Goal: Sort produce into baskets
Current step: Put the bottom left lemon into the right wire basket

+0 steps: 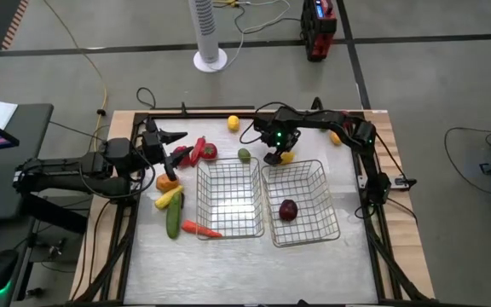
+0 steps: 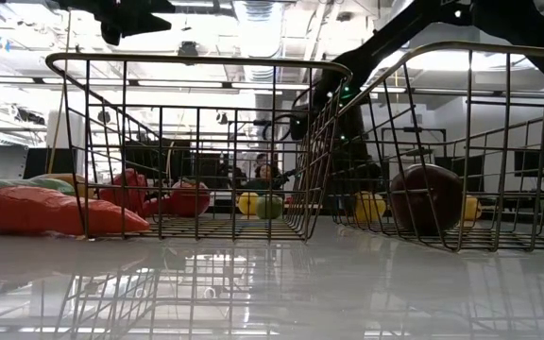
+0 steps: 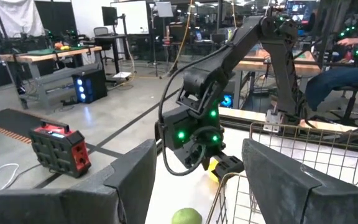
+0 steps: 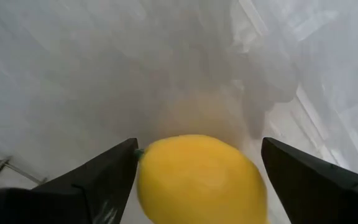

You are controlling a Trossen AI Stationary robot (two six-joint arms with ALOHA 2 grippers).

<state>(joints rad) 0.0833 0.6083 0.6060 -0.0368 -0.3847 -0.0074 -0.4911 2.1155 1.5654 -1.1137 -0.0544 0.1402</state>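
My right gripper [image 1: 278,155] is open and points down at a yellow lemon [image 4: 201,180] on the table, just beyond the far rim of the right basket [image 1: 301,200]. Its fingers stand on either side of the lemon, which also shows in the high view [image 1: 287,157]. My left gripper [image 1: 181,147] is open and empty, held above the red peppers [image 1: 203,152] left of the left basket [image 1: 228,198]. A dark plum [image 1: 288,210] lies on the floor of the right basket. The left basket holds nothing that I can see. My right gripper comes at the lemon from above. One finger [image 4: 107,177] stands right against the lemon's side [image 4: 145,174]; I cannot tell whether it touches. The other finger [image 4: 316,186] stands apart from the lemon.
A lime [image 1: 244,154] lies beyond the left basket, a lemon [image 1: 233,123] near the far edge, and another yellow piece [image 1: 336,136] by the right arm. An orange piece [image 1: 167,182], a yellow piece [image 1: 170,198], a cucumber [image 1: 173,220] and a carrot [image 1: 201,228] lie left of the left basket.
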